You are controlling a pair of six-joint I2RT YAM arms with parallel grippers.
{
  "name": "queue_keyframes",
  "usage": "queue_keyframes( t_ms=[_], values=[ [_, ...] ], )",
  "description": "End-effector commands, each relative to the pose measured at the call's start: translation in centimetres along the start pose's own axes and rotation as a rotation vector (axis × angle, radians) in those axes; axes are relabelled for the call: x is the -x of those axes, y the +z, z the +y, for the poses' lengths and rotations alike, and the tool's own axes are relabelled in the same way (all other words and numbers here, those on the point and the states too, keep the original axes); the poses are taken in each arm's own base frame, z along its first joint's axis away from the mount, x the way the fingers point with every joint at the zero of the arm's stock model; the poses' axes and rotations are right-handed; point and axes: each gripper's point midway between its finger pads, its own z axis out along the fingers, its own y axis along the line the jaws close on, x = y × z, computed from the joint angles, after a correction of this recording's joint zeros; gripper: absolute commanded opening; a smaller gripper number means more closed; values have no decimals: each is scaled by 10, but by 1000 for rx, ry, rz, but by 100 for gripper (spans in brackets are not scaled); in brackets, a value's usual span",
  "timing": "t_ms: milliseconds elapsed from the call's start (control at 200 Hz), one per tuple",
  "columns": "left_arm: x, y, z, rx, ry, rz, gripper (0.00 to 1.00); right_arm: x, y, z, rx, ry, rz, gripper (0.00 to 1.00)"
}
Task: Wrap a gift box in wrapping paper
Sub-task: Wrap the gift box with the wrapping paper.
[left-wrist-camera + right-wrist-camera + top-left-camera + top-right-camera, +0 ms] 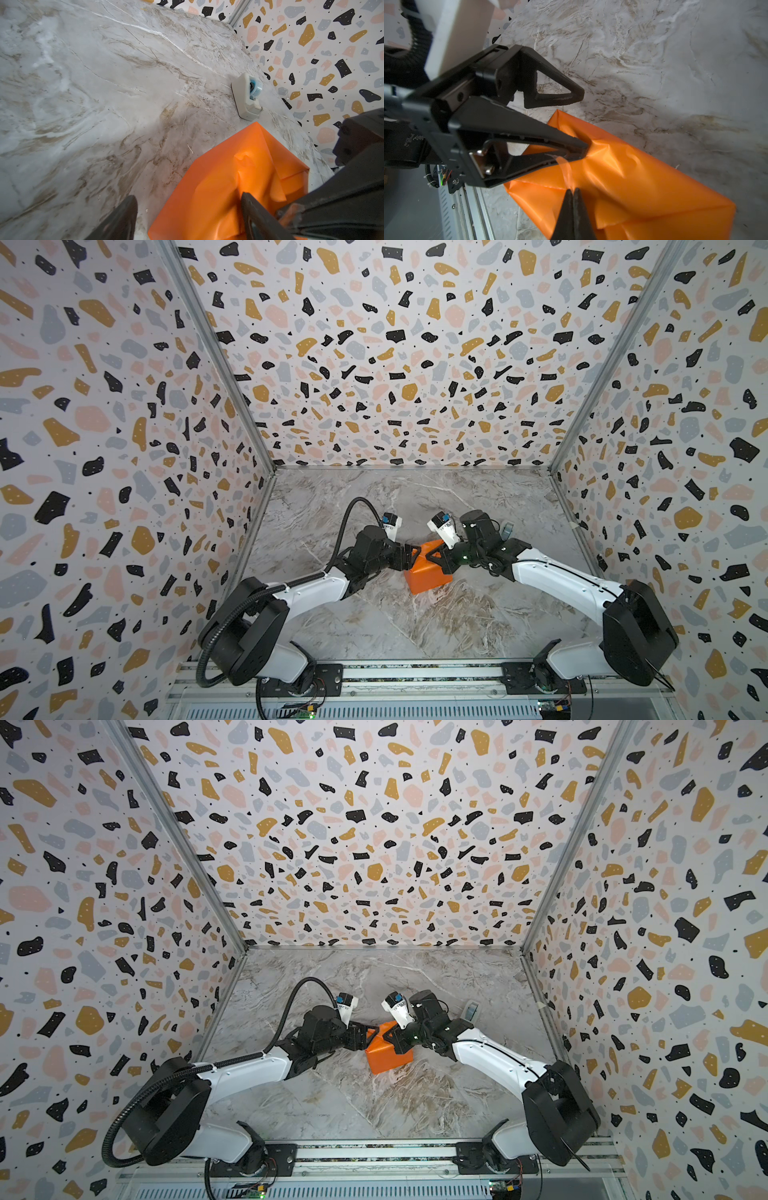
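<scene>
The wrapping paper (428, 576) (388, 1056), orange face outward, is folded into a blocky parcel at the middle of the marble table. The gift box is hidden inside it. My left gripper (411, 558) (189, 197) is open. One of its fingers (571, 145) presses on the creased top of the paper (643, 182); the other hangs over bare table beside the parcel. My right gripper (427, 557) (572, 190) is shut at the top of the parcel, pinching a thin clear tape strip (564, 168) that runs up to the left gripper's pressing finger.
A white tape dispenser (246, 97) (471, 1011) with a blue roll stands on the table behind the right arm, near the right wall. Patterned walls close in three sides, and a metal rail (415, 676) runs along the front edge.
</scene>
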Motion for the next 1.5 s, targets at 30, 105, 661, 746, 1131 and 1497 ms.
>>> queue_keyframes(
  t_ms=[30, 105, 661, 746, 1131, 1497],
  values=[
    [-54, 0, 19, 68, 3, 190, 78, -28, -2, -13, -71, -6, 84, 4],
    [-53, 0, 19, 66, 2, 190, 78, -29, -3, -12, -72, -24, 89, 7],
    [-53, 0, 17, 56, 1, 189, 78, -36, -10, -13, -163, -86, 102, 31],
    [-53, 0, 18, 57, 1, 189, 77, -36, -12, -13, -179, -89, 96, 35],
    [-55, 1, 18, 57, 0, 194, 77, -30, -25, -3, -204, -121, 64, 53],
    [-54, 0, 18, 58, 2, 191, 78, 7, -41, 16, -158, -119, -43, 56]
  ],
)
